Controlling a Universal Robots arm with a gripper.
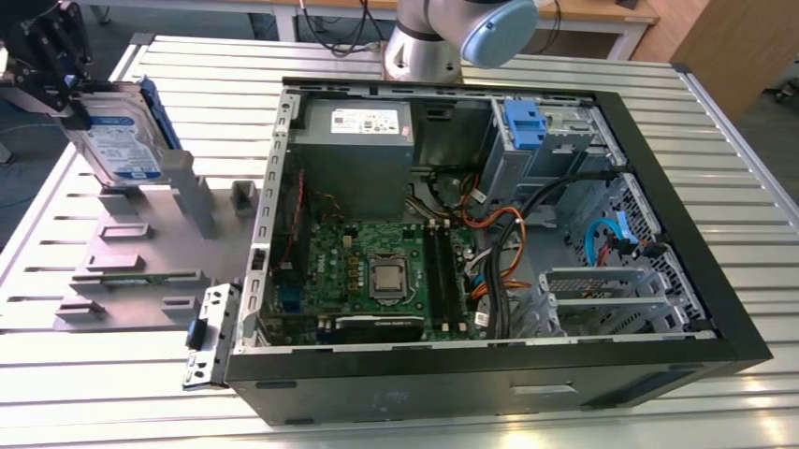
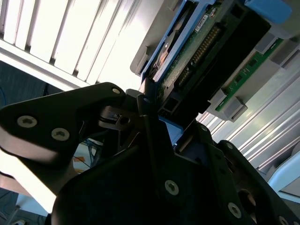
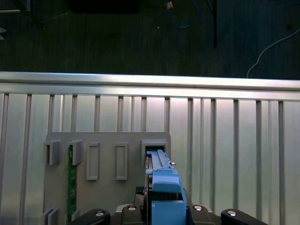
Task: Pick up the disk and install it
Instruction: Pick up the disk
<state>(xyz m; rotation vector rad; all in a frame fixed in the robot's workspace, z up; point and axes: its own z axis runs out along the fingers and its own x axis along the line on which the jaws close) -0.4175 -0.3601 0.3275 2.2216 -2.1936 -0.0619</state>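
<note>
- Holds a flat rectangular silver disk (image 1: 119,140) with a white-and-blue label and blue plastic carrier, at the upper left of the exterior view.
- Grips it with the black pincer (image 1: 63,103), clenched on the disk's upper end.
- In the second wrist view, squeezes the disk (image 2: 187,61) at its near edge with the pincer (image 2: 152,101).
- Carries it tilted over the far end of a grey slotted holder plate (image 1: 138,253) on the ribbed aluminium tabletop (image 1: 75,374); cannot tell whether the lower end touches the plate.
- In the first wrist view, presents the disk (image 3: 161,187) edge-on, lined up with a slot of the holder plate (image 3: 108,140).
- Leaves well apart, centre and right of the exterior view, an open black computer case (image 1: 500,374) with a grey power supply box (image 1: 355,140) and green motherboard (image 1: 374,271) inside.
</note>
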